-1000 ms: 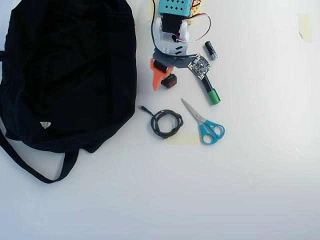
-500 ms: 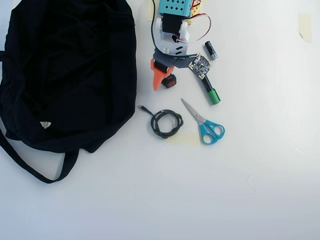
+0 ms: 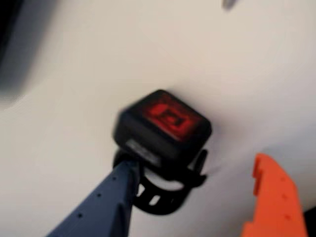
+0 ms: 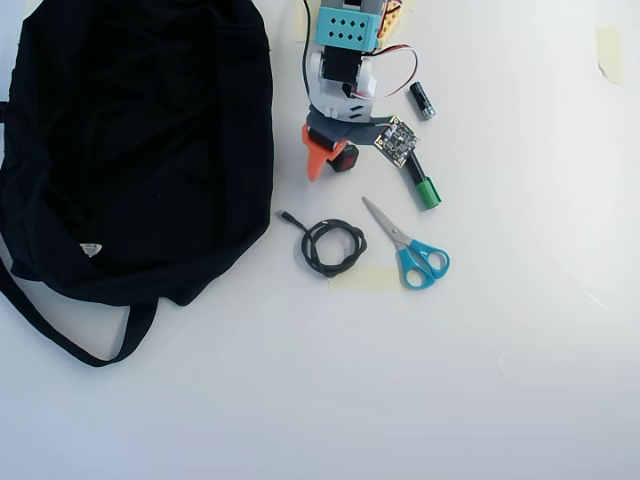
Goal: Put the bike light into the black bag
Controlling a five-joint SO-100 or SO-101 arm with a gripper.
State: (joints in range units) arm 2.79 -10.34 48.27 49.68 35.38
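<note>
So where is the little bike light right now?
In the overhead view the bike light sits between the gripper fingers, right of the black bag and above the coiled cable.

We saw a black bike light with a red face, a black bag bearing a small white tag, and a white table. The gripper had one orange finger and one grey-blue. The scissors had teal handles.

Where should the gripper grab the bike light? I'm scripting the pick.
Grip the bike light across its blocky black body, coming from above: its flat sides suit the fingers, while the thin strap loop beneath looks floppy. The gripper already straddles it, blue finger touching.
</note>
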